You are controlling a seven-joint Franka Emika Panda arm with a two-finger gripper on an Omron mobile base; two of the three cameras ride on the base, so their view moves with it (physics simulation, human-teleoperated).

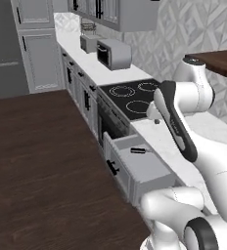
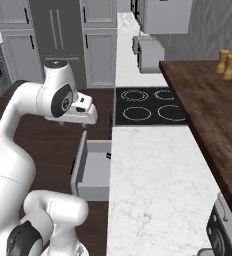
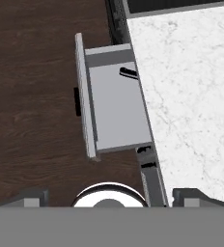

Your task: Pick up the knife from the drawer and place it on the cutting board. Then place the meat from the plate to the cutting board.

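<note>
Left base view: drawer [image 1: 135,168] pulled open under surface [image 1: 169,141]; knife [image 1: 138,151] lies inside, dark handle showing at far end, toward stove [image 1: 130,95]. Arm bent above drawer, nothing carried.

Right base view: drawer [image 2: 93,170] open at 9 o'clock of surface [image 2: 158,190]; only sliver of knife [image 2: 109,155] seen at surface edge.

Hand view: fingers [image 3: 111,197] spread wide, empty, well above drawer [image 3: 116,108]; knife [image 3: 128,73] at 12 o'clock.

Judgement: drawer-opening done; knife pick-up, placing, meat transfer all remain.
</note>
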